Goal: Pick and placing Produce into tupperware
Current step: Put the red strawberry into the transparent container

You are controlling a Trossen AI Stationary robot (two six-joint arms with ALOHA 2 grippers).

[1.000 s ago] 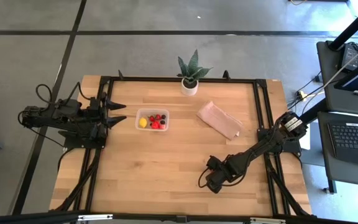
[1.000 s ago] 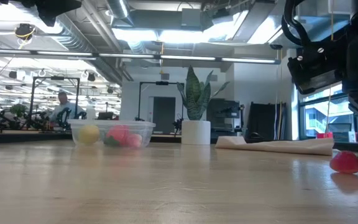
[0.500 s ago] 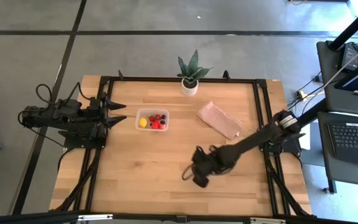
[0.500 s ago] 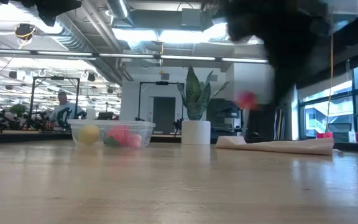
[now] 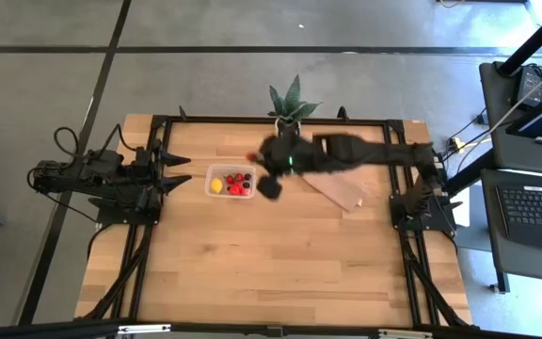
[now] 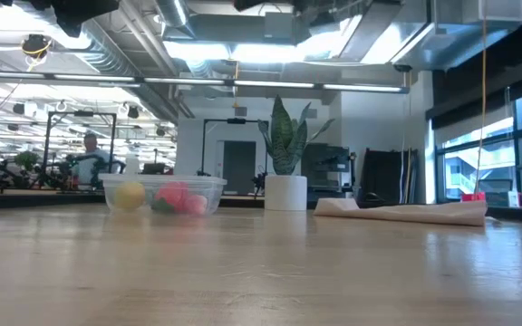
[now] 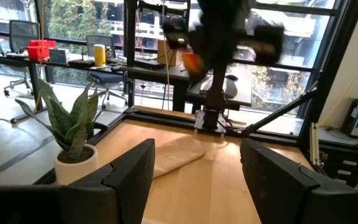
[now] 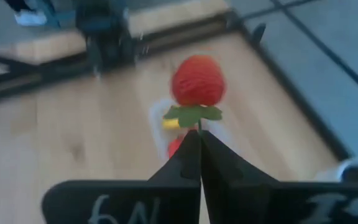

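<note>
The clear tupperware (image 5: 231, 180) stands left of the table's middle and holds a yellow lemon piece, red pieces and dark berries; it also shows in the low view (image 6: 163, 195). My right gripper (image 5: 258, 162) reaches in from the right, high over the tupperware's far right corner, and is shut on a red strawberry (image 8: 197, 81). In the left wrist view the strawberry (image 7: 191, 60) hangs in the air. My left gripper (image 5: 184, 169) waits open at the table's left edge, pointing at the tupperware. My right gripper pinches the strawberry by its green leafy cap (image 8: 193, 114) between its two shut fingertips (image 8: 191, 155). The red body sticks out beyond the tips. The strawberry is lifted clear of the table, above the tupperware (image 8: 166, 127).
A potted green plant (image 5: 290, 113) stands at the far edge behind the tupperware. A tan paper-like sheet (image 5: 339, 191) lies right of the tupperware, partly under my right arm. The near half of the wooden table (image 5: 252, 264) is bare. A person shows far off in the room (image 6: 89, 154).
My right gripper was low at the strawberry on the table's near right part. It has lifted the strawberry clear and swung fast toward the far left, reaching the air over the tupperware. The left arm has kept still.
</note>
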